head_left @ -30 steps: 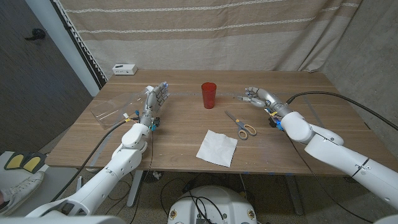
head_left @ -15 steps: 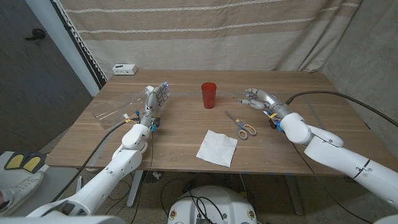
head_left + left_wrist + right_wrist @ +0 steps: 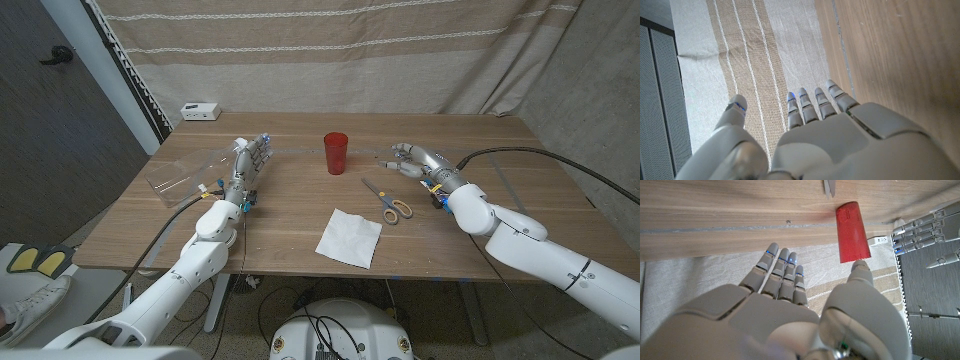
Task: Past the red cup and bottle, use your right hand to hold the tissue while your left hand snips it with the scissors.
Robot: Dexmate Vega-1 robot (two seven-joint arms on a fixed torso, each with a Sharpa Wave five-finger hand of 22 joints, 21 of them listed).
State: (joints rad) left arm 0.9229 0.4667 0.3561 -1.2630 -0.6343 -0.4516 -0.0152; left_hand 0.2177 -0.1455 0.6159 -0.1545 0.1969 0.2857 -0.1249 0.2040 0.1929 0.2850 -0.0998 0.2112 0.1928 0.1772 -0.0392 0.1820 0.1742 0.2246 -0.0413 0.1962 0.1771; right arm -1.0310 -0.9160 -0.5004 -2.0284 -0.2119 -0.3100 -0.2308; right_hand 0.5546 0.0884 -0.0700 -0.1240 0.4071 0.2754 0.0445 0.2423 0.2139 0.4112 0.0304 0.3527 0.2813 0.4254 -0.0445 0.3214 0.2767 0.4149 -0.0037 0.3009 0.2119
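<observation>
A white tissue (image 3: 349,237) lies near the table's front edge, in the middle. Scissors (image 3: 387,202) with yellow handles lie just right of it, blades pointing away from me. The red cup (image 3: 336,153) stands upright behind both; in the right wrist view the red cup (image 3: 851,232) shows past my fingers, with a scissor blade tip (image 3: 829,187) close by. My left hand (image 3: 250,160) stands at the table's left side, fingers apart, holding nothing. My right hand (image 3: 414,160) is right of the cup, fingers loosely apart and empty. The left hand (image 3: 810,135) reaches toward the curtain.
A clear plastic bottle (image 3: 188,171) lies on its side at the table's left edge, beside my left hand. A small white box (image 3: 200,111) sits at the back left corner. A striped curtain (image 3: 330,50) hangs behind the table.
My right arm has shifted slightly left and toward the table's middle. The left hand, tissue, scissors and cup have not moved.
</observation>
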